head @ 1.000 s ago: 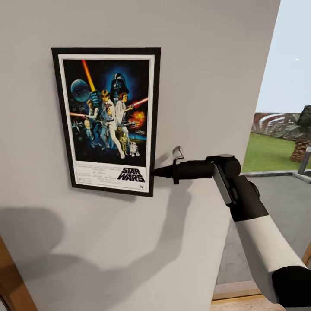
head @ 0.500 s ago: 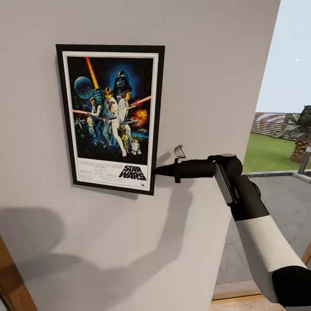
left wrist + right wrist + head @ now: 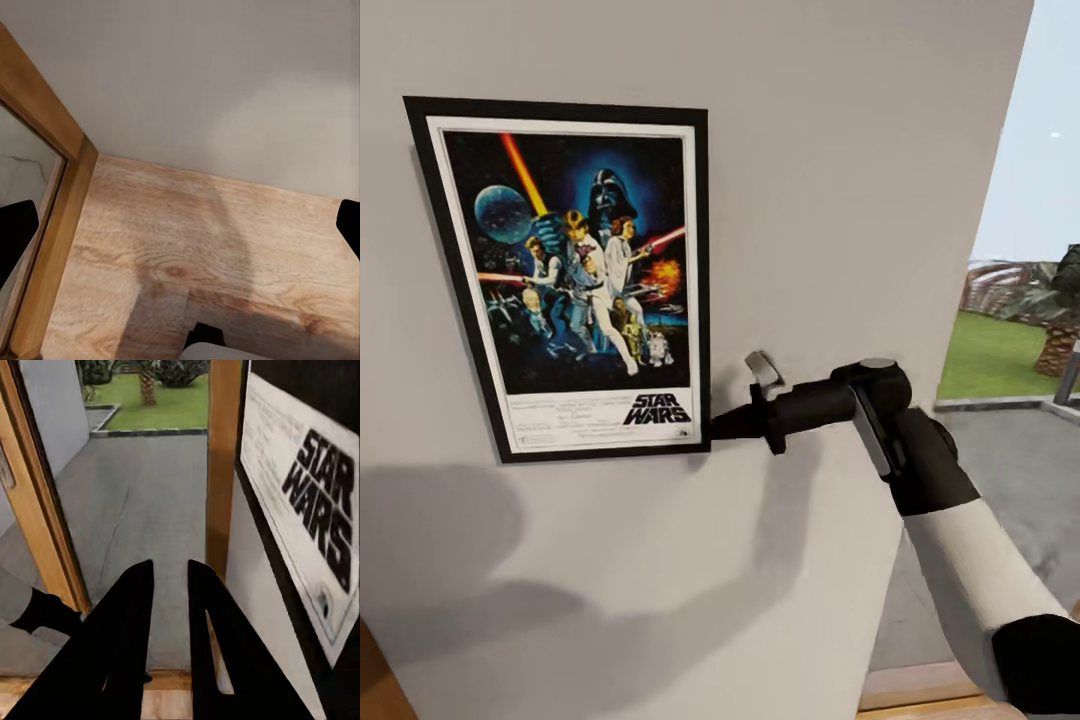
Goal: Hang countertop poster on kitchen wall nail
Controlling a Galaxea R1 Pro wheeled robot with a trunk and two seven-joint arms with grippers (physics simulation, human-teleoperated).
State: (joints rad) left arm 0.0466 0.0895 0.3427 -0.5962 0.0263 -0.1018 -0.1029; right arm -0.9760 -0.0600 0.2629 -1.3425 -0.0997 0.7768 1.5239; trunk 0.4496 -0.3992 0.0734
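1. Your right gripper sat at the poster's lower right corner, tip against or just beside the frame edge; from the head view I couldn't tell if it actually touched.
2. In the right wrist view the right gripper's fingers were nearly together, a thin gap between them, and nothing sat in that gap. So it was close to closed and had no hold on anything.
3. The poster was flat on the pale grey wall, slightly tilted, top left corner highest. The "STAR WARS" logo ran along its lower part; the same logo showed in the right wrist view.
4. Left gripper: dark finger edges at both sides of the left wrist view, wide apart, nothing between them. It pointed down at a wooden floor beside a wooden frame.
5. Past the wall's right edge: paved ground, grass, sky.
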